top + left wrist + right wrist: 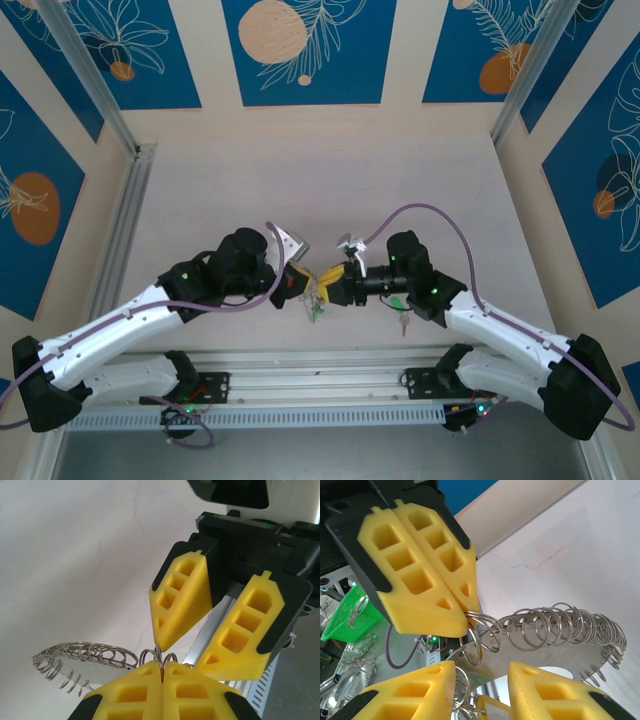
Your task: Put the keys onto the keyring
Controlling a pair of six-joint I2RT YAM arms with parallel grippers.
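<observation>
Two arms, left arm [130,320] and right arm [500,325]: stretch inward, well above the table, wrists bent to meet nose to nose.

Left gripper [162,672]: clamps tight, pads flush, on one small wire loop [475,622] at the end of the keyring [555,625].

Right gripper [482,669]: faces the left gripper tip to tip, spread moderately wide, with nothing visibly gripped. Sits with one fingertip [162,630] just above the pinched loop.

Keyring: hangs off the left gripper's tips, apparently clear of the table [300,190]. Curves away sideways from them in a long row of loops, so lies crosswise to the line between the two wrists.

Green tag [315,312], or what looks like one: dangles just below the left gripper.

Key [404,324]: lies loose on the table, well away from the left gripper, beyond the right wrist. Probably falls to the right arm, being nearer, to fetch it and bring it end-on to the held loop.
</observation>
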